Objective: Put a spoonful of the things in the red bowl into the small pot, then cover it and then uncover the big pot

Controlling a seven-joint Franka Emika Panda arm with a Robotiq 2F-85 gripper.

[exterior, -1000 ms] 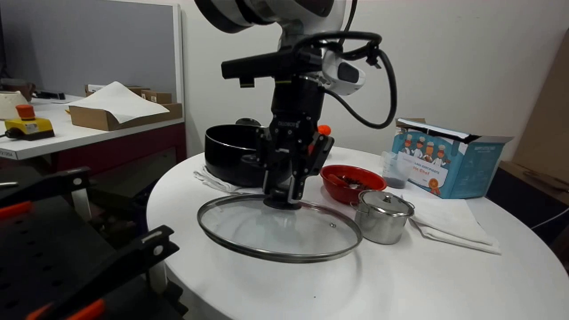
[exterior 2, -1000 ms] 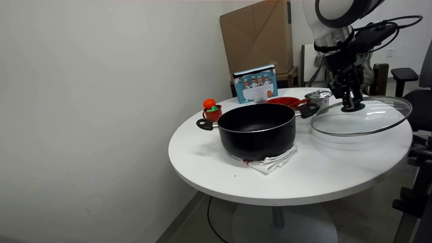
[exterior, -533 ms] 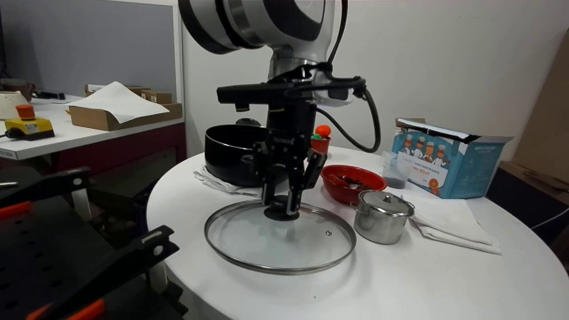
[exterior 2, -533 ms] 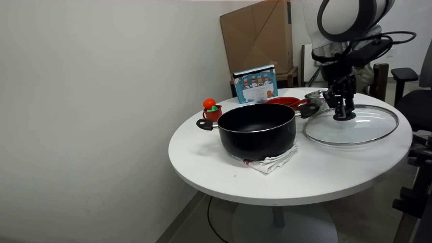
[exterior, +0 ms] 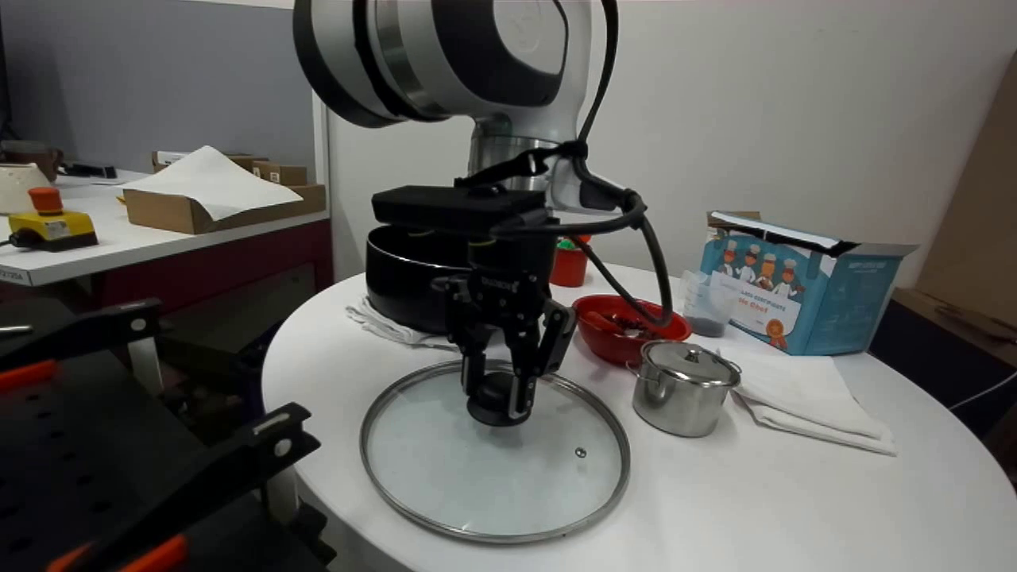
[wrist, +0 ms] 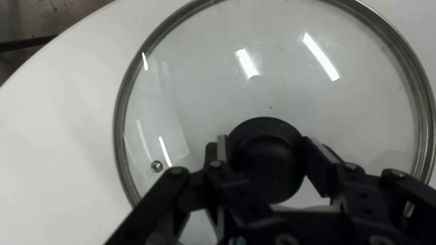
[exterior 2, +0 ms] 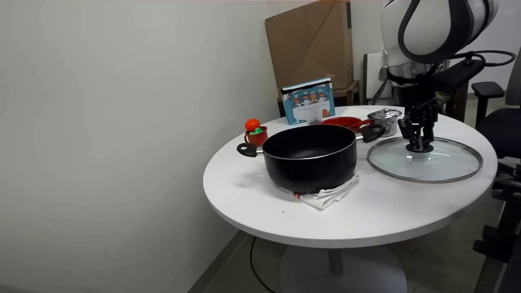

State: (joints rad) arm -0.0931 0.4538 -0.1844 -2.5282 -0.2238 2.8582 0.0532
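Straddling one round black knob [wrist: 267, 163]: one black claw [exterior: 497, 401]; whether clamped, I cannot tell.
One round glass lid [exterior: 493, 469] lies beneath.

an office-like lab, by its robot arm [exterior: 493, 59], emergency-stop button [exterior: 46, 202] and desk chair [exterior 2: 501, 129]

In an exterior view, lid [exterior: 493, 485] lower centre, big pot [exterior: 407, 287] on cloth [exterior: 380, 326] behind, small pot [exterior: 682, 402] right, bowl [exterior: 605, 345] beyond
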